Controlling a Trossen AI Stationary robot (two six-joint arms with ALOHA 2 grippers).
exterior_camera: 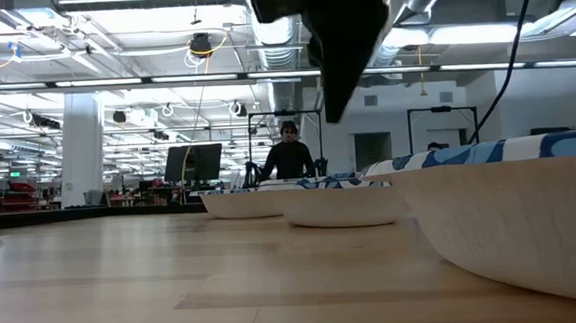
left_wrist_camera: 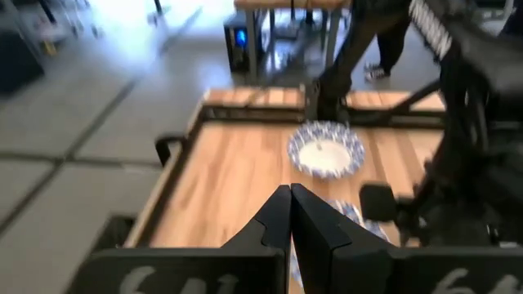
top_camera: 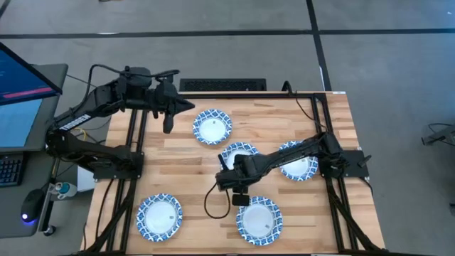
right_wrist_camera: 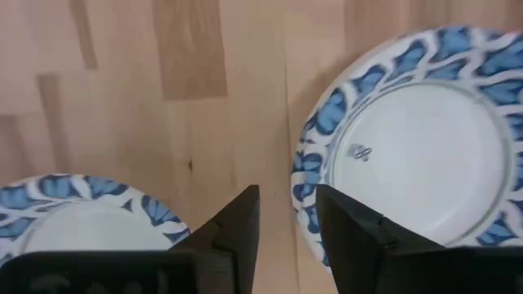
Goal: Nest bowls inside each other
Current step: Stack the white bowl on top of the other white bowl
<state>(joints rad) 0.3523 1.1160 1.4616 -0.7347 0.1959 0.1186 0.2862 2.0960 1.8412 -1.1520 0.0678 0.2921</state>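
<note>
We've got the right gripper [top_camera: 241, 200] hovering mid-table with its fingers [right_wrist_camera: 353, 229] a bit apart, holding nothing, just above the near-right bowl [top_camera: 259, 220] and beside the centre bowl [top_camera: 238, 154]. The left gripper [top_camera: 168, 126] hangs at the far left edge, fingers [left_wrist_camera: 278, 220] pressed together, next to the far bowl [top_camera: 212, 126]. Two more bowls: right [top_camera: 298, 161] and near-left [top_camera: 159, 216].

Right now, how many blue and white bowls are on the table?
5 show. One far bowl lies near the left pincer, one middle bowl and one right bowl lie partly under the right arm, and two near bowls. More may be hidden.
</note>
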